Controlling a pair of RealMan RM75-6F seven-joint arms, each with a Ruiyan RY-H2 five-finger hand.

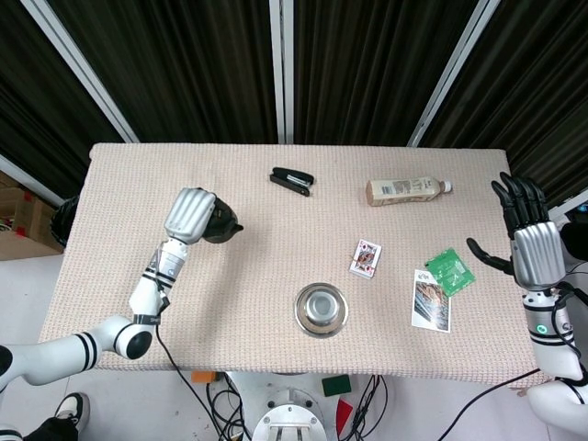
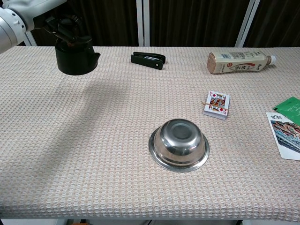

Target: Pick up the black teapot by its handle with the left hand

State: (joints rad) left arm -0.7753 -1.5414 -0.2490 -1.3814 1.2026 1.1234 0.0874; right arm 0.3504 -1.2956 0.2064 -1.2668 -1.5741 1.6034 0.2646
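The black teapot (image 1: 223, 227) (image 2: 74, 58) is at the left of the table, mostly tucked under my left hand (image 1: 190, 216) in the head view. In the chest view my left hand (image 2: 63, 23) comes down from the top left, and its dark fingers grip the handle over the pot's lid. The spout points right. Whether the base has left the cloth I cannot tell. My right hand (image 1: 528, 241) hovers past the table's right edge with fingers spread and nothing in it; the chest view does not show it.
A black stapler (image 1: 291, 180) (image 2: 148, 59) and a lying bottle (image 1: 407, 190) (image 2: 239, 62) are at the back. A card deck (image 1: 366, 258) (image 2: 216, 104), a steel bowl (image 1: 321, 310) (image 2: 179, 144), a green packet (image 1: 450, 270) and a picture card (image 1: 431, 300) lie centre-right.
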